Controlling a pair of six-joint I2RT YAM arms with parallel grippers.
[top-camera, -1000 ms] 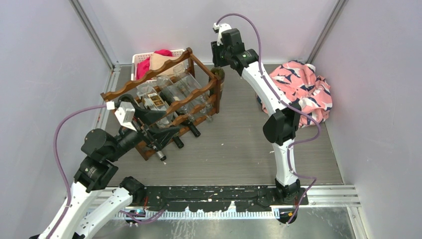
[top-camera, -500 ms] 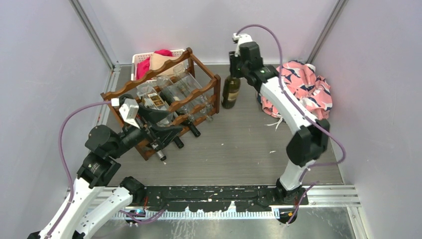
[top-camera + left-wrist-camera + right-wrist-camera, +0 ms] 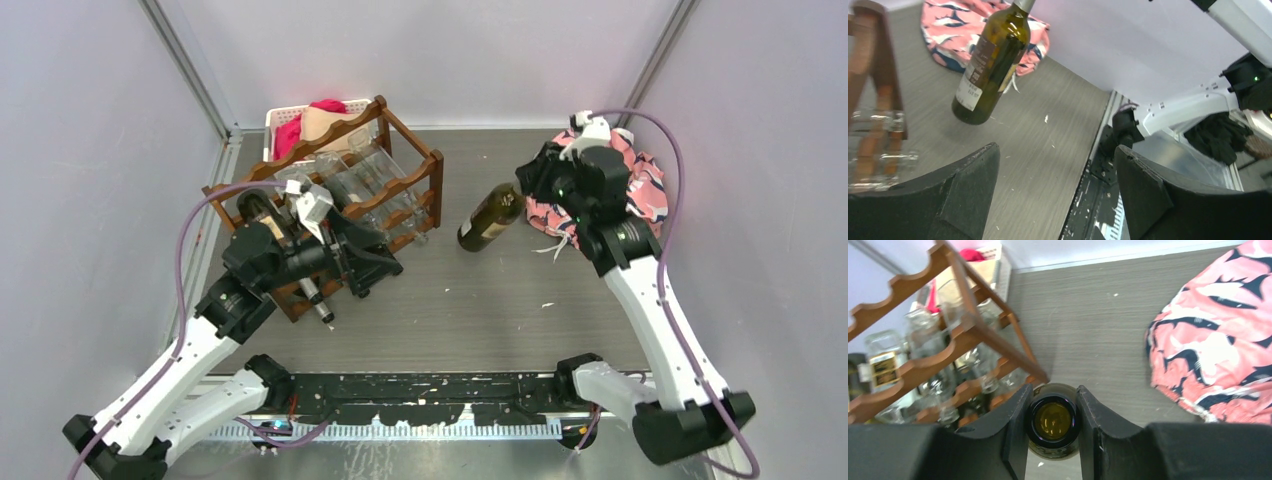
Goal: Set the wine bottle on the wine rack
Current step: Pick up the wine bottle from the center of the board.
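Note:
A dark green wine bottle (image 3: 490,218) with a brown label is held tilted in the air above the grey floor, right of the wine rack (image 3: 330,205). My right gripper (image 3: 522,188) is shut on its neck; in the right wrist view the fingers clamp the open mouth of the bottle (image 3: 1053,421). The reddish-brown rack with wavy rails holds several clear and dark bottles. My left gripper (image 3: 375,262) is open and empty at the rack's front right corner. In the left wrist view it (image 3: 1055,190) points across the floor towards the bottle (image 3: 990,65).
A white slotted basket (image 3: 290,118) with red and tan cloth stands behind the rack. A pink patterned cloth bundle (image 3: 625,180) lies at the right by my right arm. The black base rail (image 3: 430,390) runs along the near edge. Lilac walls enclose the floor.
My right gripper has carried the bottle away from the rack's far corner towards the middle right and tilted it. My left arm has reached forward and right along the rack's front.

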